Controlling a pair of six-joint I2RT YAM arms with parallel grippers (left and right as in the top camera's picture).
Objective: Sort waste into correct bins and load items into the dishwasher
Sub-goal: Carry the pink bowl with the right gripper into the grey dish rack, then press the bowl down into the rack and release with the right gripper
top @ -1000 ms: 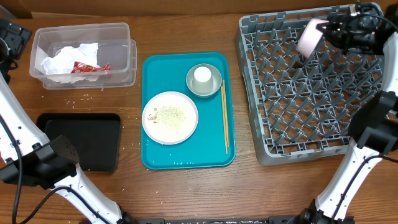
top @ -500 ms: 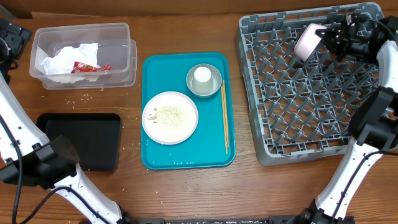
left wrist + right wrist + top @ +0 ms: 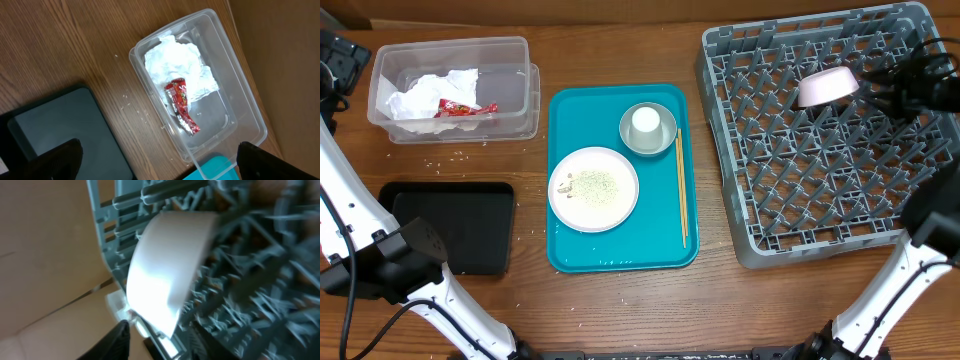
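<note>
My right gripper (image 3: pixel 876 88) is opening at the rim of a pinkish-white bowl tilted over the back of the grey dish rack (image 3: pixel 820 215). In the right wrist view the bowl (image 3: pixel 167 265) fills the middle, its lower edge between my fingers (image 3: pixel 120 339). My left gripper (image 3: pixel 157 154) is open and empty above the clear tub (image 3: pixel 200 95), which holds the crumpled napkin (image 3: pixel 175 62) and red wrapper (image 3: pixel 181 106). A plate (image 3: pixel 593 188) bears rice grains. A white cup (image 3: pixel 646 122) stands in the grey bowl (image 3: pixel 663 140). Chopsticks (image 3: pixel 681 185) lie beside them.
The plate, bowl and chopsticks rest on a teal tray (image 3: pixel 620 255). The black tray (image 3: pixel 450 225) lies at the front left, also in the left wrist view (image 3: pixel 55 135). Crumbs (image 3: pixel 455 158) are scattered on the wood below the tub.
My right gripper has carried the bowl to the right and a little toward the front over the rack. The bowl's face has tipped flatter. The left arm has not moved.
</note>
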